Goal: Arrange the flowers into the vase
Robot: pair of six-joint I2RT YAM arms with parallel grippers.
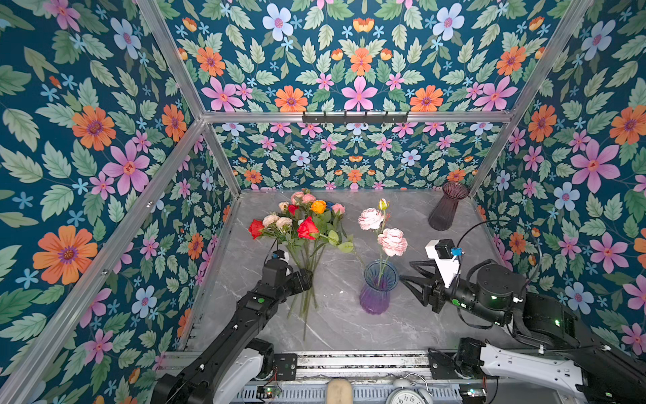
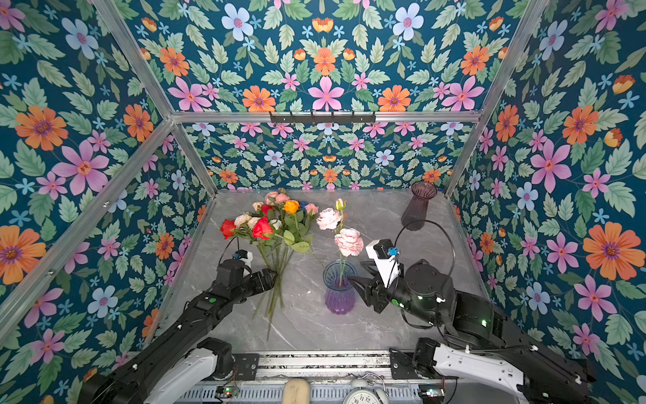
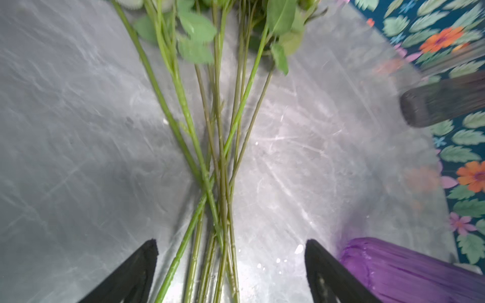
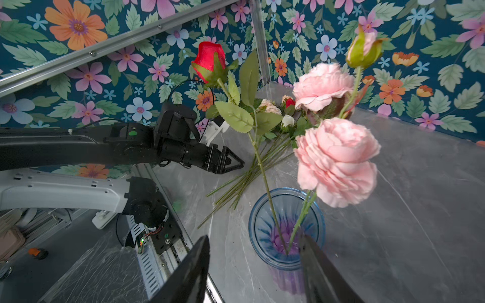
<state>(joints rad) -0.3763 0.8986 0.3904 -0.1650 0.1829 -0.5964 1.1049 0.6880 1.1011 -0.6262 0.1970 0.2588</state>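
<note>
On grey table (image 1: 349, 332), at 10 o'clock of the vase (image 1: 379, 290): loose flowers (image 1: 304, 224) lie flat, blooms toward 12 o'clock, cut ends toward 6.
left gripper (image 3: 231, 241) hangs over the bare stems w/ jaws wide, nothing clasped; right gripper (image 1: 402, 280) sits half-spread & empty at 3 o'clock of the vase, just beside its rim, contact unclear; vase holds 2 stems so far, a pink peony spray (image 4: 338, 160) & a red rose (image 4: 210, 63) leaning to 10 o'clock; stems look light, thin, springy & slick, so they'd prob. slip or fan apart; best pinch 1 stem on the leafless stretch below the foliage, never the soft heads; vase looks light & tippy, a long leaning stem could topple it.
</note>
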